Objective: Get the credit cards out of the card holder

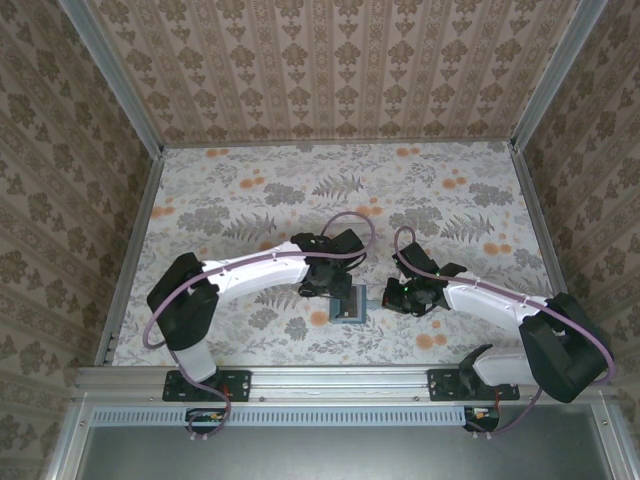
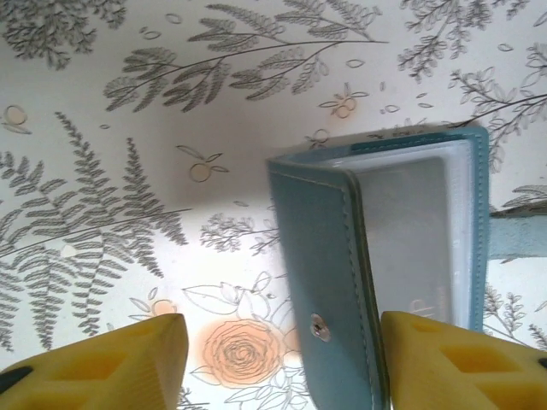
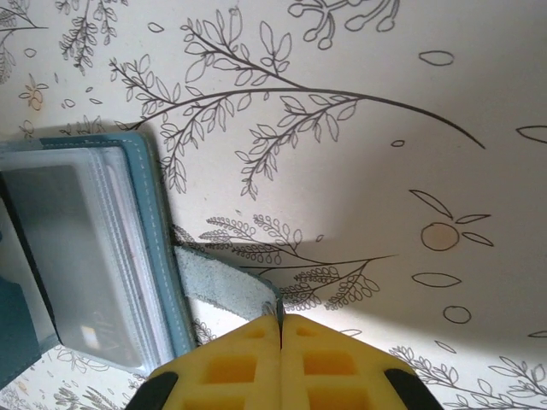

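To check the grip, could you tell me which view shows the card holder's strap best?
Right wrist: the strap runs from the card holder into the shut right claw. Left wrist shows a short piece; from above it is too small.

A tabletop [image 1: 300, 180] covered in pale cloth printed with grey ferns and orange blossoms sits softly lit between walls [image 1: 330, 70] of beige damask-striped wallpaper, with aluminium corner posts [image 1: 113, 75] and a near-edge rail [image 1: 340, 378].
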You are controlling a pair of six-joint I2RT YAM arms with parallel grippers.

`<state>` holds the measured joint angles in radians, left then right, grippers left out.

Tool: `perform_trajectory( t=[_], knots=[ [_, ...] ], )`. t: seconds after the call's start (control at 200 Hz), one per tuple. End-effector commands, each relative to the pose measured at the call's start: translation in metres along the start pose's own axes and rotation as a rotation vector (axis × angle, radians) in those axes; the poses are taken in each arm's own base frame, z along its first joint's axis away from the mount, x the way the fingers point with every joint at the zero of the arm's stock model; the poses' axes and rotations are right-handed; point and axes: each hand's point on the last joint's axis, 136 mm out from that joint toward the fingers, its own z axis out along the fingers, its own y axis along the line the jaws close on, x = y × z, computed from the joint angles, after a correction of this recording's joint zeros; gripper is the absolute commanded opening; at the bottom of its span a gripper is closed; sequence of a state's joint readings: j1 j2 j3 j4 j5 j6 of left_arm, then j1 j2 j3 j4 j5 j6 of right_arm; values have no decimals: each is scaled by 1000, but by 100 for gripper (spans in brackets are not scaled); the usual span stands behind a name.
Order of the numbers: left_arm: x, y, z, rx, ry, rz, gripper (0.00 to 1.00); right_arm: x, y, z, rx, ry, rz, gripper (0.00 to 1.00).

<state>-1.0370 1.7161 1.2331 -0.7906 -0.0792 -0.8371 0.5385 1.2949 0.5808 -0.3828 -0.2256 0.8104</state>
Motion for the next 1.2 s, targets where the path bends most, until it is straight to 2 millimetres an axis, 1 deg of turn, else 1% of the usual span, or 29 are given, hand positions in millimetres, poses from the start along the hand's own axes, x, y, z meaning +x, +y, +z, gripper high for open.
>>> perform_trajectory(
  t=[0.0, 0.085, 0.215, 0.37, 0.54, 0.715, 0.82, 0.995, 1.16, 1.17, 1.195],
  knots=[
    [6, 20, -3, -45, 7, -25, 58, 1, -4, -4, 26, 15, -6, 0],
    [8, 24, -3, -39, 4, -35, 54, 1, -6, -4, 36, 19, -9, 0],
    [10, 29, 2, -18, 9, -55, 45, -2, -4, -4, 41, 19, -15, 0],
    [15, 38, 11, -19, 24, -73, 30, -4, -5, -5, 61, 20, -25, 0],
    [20, 46, 24, -15, 45, -90, 26, -6, -6, -3, 80, 26, -36, 0],
    [26, 52, 39, -17, 81, -96, 26, -8, -9, -4, 106, 25, -47, 0],
    [28, 57, 45, -39, 90, -97, 32, -8, -13, -4, 127, 27, -52, 0],
    [32, 62, 49, -63, 102, -92, 41, -6, -16, -3, 142, 35, -56, 0],
    [38, 68, 53, -95, 132, -77, 45, -9, -17, -3, 152, 27, -64, 5],
    [39, 69, 54, -100, 136, -76, 45, -5, -21, -4, 167, 43, -60, 5],
    [40, 70, 55, -109, 145, -72, 46, -4, -22, -4, 173, 49, -62, 5]
  ],
)
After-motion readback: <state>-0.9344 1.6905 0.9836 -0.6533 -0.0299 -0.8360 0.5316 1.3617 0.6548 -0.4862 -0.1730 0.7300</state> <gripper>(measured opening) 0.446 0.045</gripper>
